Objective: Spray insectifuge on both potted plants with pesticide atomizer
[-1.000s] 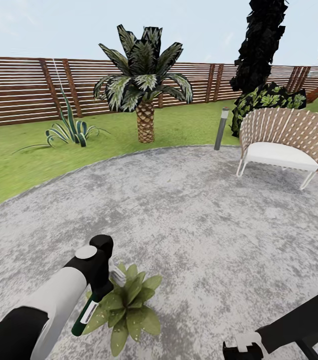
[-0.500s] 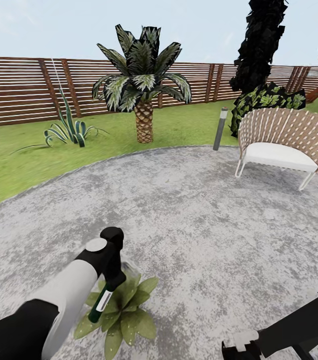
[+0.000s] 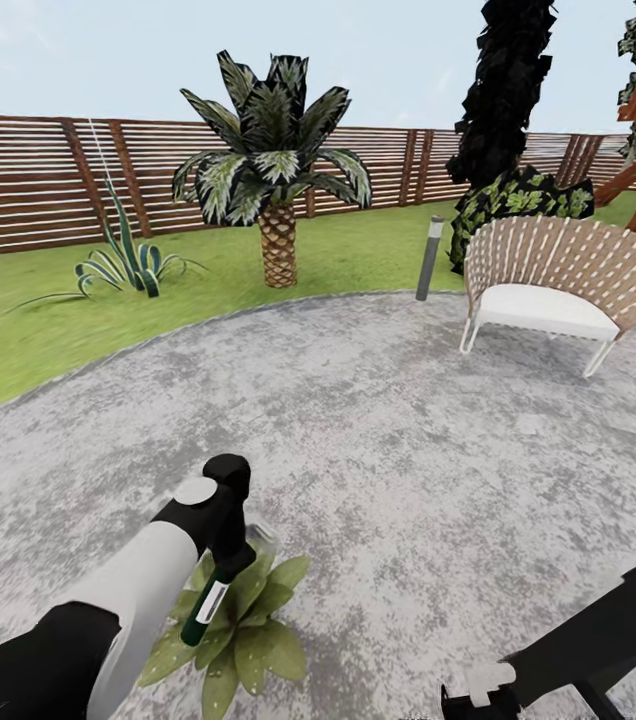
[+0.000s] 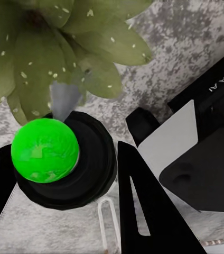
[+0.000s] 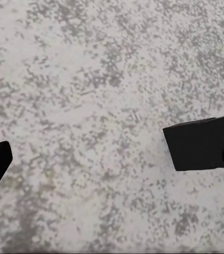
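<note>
My left gripper (image 3: 224, 558) is shut on the pesticide atomizer (image 3: 205, 606), a slim dark green bottle with a white label, held tilted over a potted plant (image 3: 243, 640) on the gravel patio. In the left wrist view the atomizer (image 4: 85, 159) shows a bright green top, gripped between the black fingers (image 4: 143, 211), with a faint grey spray cone (image 4: 63, 100) pointing at the speckled leaves (image 4: 43, 47). My right gripper (image 5: 96, 153) hangs open over bare gravel; in the head view the right gripper (image 3: 473, 693) sits at the bottom edge. The second potted plant is out of view.
Across the round grey patio (image 3: 378, 420) stands a woven chair (image 3: 558, 285) with a grey bollard lamp (image 3: 429, 258) beside it. On the lawn are a palm (image 3: 276, 190) and a striped agave (image 3: 123, 262), backed by a brown slatted fence (image 3: 28, 180).
My left gripper with the atomizer has moved forward and right over the plant, and a faint spray cone still shows. The head view has since shifted a little.
</note>
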`<state>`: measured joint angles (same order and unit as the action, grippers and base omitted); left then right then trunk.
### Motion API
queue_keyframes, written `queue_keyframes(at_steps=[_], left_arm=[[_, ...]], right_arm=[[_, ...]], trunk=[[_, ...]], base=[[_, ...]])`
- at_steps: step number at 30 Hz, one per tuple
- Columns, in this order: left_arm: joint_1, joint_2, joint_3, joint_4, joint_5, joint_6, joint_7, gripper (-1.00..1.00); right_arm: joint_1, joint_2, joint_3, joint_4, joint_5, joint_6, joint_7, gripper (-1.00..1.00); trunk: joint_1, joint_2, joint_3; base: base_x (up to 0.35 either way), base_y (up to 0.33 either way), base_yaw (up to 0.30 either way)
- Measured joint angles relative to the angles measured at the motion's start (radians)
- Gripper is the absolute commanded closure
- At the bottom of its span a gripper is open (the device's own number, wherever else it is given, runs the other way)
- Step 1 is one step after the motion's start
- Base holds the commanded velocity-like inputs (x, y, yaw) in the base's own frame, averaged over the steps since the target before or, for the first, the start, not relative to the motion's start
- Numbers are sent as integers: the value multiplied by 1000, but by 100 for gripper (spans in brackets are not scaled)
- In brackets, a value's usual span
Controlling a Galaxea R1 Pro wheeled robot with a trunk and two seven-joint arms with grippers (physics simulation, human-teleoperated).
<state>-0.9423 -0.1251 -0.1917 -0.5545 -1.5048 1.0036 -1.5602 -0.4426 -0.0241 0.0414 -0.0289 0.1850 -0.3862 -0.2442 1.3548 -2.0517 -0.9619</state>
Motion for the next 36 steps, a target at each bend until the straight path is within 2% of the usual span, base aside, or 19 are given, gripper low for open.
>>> queue_keyframes(at_steps=[6,11,16,18,20,27,36], left_arm=[[9,6,-3,-4,-1,-7,0,100],[13,22,0,-4,-7,-8,0,100],[15,27,-1,-7,-13,-4,0,100],[60,31,1,-7,-14,-4,0,100],[82,31,1,-8,-15,-3,0,100],[117,36,4,-8,-15,-2,0,100],[156,62,9,-8,-14,-2,0,100]], right_arm=[[1,-1,-1,1,-1,0,-1,-100],[2,0,-1,1,-1,0,-1,-100],[6,0,-1,0,-2,0,-2,-100],[6,0,-1,0,-2,0,-3,-100],[6,0,-1,0,-2,0,-3,-100],[6,0,-1,0,-3,0,-3,-100],[6,0,-1,0,-3,0,-3,-100]], trunk=[[0,0,5],[0,0,10],[0,0,11],[1,0,11],[0,0,11],[0,0,11],[0,0,11]], base=[[0,0,-261],[0,0,-250],[-112,0,-40],[-235,0,-1],[-80,0,0],[-12,0,0],[0,0,0]])
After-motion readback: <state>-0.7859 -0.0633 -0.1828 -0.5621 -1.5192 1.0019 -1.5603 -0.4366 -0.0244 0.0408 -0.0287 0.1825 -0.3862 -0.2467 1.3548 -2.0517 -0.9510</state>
